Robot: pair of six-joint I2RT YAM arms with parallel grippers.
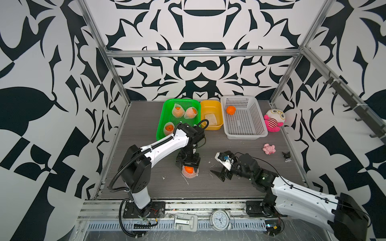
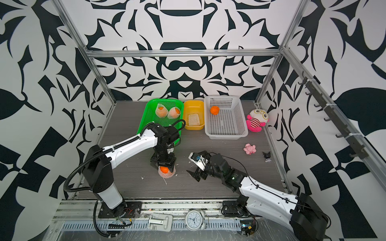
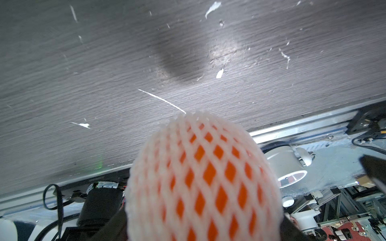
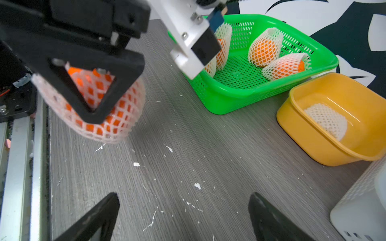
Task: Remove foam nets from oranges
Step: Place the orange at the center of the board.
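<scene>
Left fingers (image 4: 125,60): clamped from above on netted orange (image 1: 189,171), on the robot's side of green basket (image 1: 161,125), low over surface (image 1: 146,183).
Right fingers (image 4: 98,217): spread, empty, beside that orange, aimed at its net (image 4: 117,125); nearer for the pull.
Green basket: four netted oranges (image 1: 178,110).
Yellow tub (image 1: 213,127): one empty net (image 1: 210,119).
White basket (image 1: 246,136): one bare orange (image 1: 231,110).

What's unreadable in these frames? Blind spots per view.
- Left wrist view: the held netted orange is blurred and fills the foreground, hiding the left gripper's fingertips.
- In a top view: the left arm covers the green basket's near corner, hiding two netted oranges.
- Right wrist view: the right gripper's open fingers and the white basket are cut off by the frame edge.
- Both top views: the dark figurine is too small to identify.
</scene>
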